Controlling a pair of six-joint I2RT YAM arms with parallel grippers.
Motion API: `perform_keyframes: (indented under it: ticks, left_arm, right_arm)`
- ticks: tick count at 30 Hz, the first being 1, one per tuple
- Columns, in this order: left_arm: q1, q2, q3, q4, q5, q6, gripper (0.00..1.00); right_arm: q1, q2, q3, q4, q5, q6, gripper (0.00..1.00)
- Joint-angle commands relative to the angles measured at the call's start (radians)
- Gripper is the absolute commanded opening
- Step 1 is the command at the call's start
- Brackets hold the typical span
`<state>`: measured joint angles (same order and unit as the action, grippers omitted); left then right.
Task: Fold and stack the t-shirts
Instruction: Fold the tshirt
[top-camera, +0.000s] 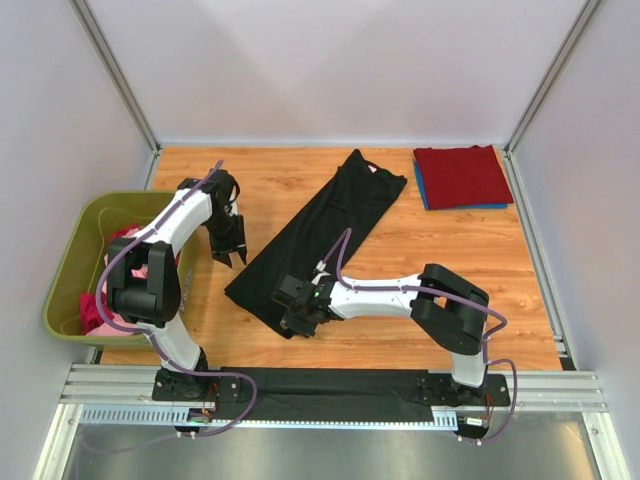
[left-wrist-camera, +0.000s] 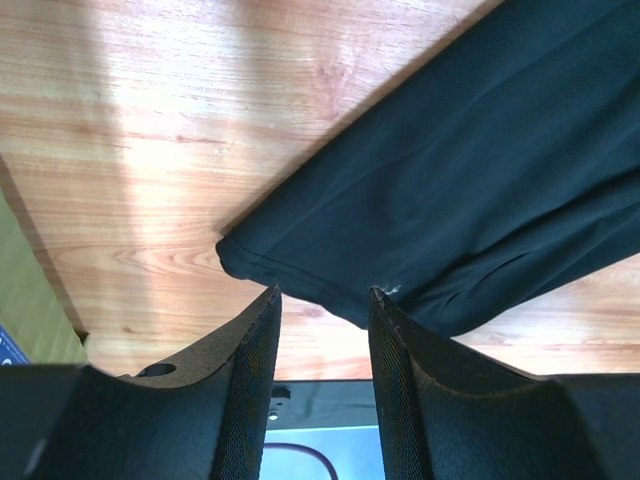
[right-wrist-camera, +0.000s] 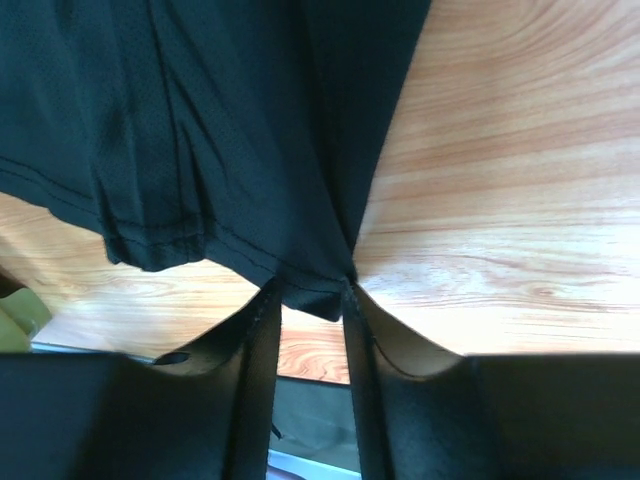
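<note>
A black t-shirt (top-camera: 320, 225), folded into a long strip, lies diagonally across the wooden table. My left gripper (top-camera: 232, 256) hovers beside its left edge, open and empty. In the left wrist view a hem corner of the shirt (left-wrist-camera: 480, 180) lies just past the gripper (left-wrist-camera: 325, 292). My right gripper (top-camera: 297, 322) is at the strip's near end. Its jaws are apart and straddle a hem corner of the shirt (right-wrist-camera: 200, 120), which dips between the gripper's tips (right-wrist-camera: 308, 290). A folded dark red shirt (top-camera: 460, 172) lies on a blue one (top-camera: 424, 192) at the back right.
An olive-green bin (top-camera: 75, 250) stands at the table's left edge and holds pink and magenta cloth (top-camera: 95, 305). The left arm reaches over its right side. White walls enclose the table on three sides. A black rail (top-camera: 330, 385) runs along the near edge.
</note>
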<state>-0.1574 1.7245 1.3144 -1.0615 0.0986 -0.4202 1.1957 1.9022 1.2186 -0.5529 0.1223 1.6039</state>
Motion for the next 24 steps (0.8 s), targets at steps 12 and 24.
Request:
perform_keyframes:
  ticks: [12,24]
  left_arm:
    - [-0.063,-0.040,-0.044,0.006,0.063,0.075,0.48]
    - [-0.323,-0.217,-0.213,0.018,0.286,0.103,0.57]
  right_arm:
    - [0.005,-0.104,-0.095,-0.168,0.053,-0.054,0.00]
    - [0.027,-0.463,-0.344,-0.343,0.080,-0.171,0.00]
